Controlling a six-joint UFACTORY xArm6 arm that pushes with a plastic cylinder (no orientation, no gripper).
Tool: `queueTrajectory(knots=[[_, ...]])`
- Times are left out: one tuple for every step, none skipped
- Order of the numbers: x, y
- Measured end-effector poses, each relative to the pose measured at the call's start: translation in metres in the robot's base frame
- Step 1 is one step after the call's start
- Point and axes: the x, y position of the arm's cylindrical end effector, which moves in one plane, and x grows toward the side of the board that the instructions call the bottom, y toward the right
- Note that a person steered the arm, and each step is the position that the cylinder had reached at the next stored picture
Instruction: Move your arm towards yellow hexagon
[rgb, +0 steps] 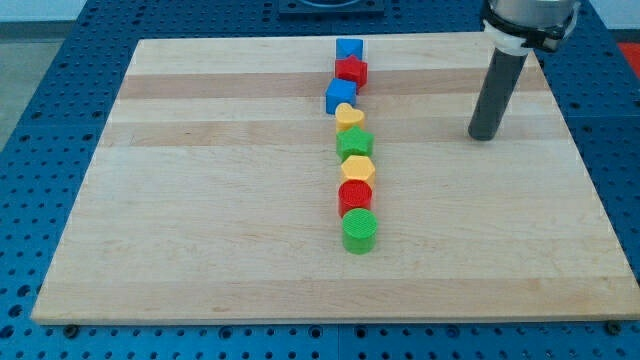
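Note:
The yellow hexagon (357, 168) lies in a vertical line of blocks near the board's middle. Above it sit a green star-like block (354, 143) and a yellow heart (349, 117). Below it sit a red cylinder (355, 196) and a green cylinder (360, 230). My tip (484, 136) rests on the board far to the view's right of the line, slightly above the hexagon's level, touching no block.
At the top of the line are a blue block (349, 47), a red star (351, 70) and a blue cube-like block (340, 95). The wooden board (200, 200) lies on a blue perforated table (40, 100).

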Motion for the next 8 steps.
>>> queueTrajectory(knots=[[0.003, 0.000], [0.003, 0.000], [0.002, -0.004], [0.000, -0.016], [0.000, -0.046], [0.000, -0.054], [0.012, -0.049], [0.041, -0.059]])
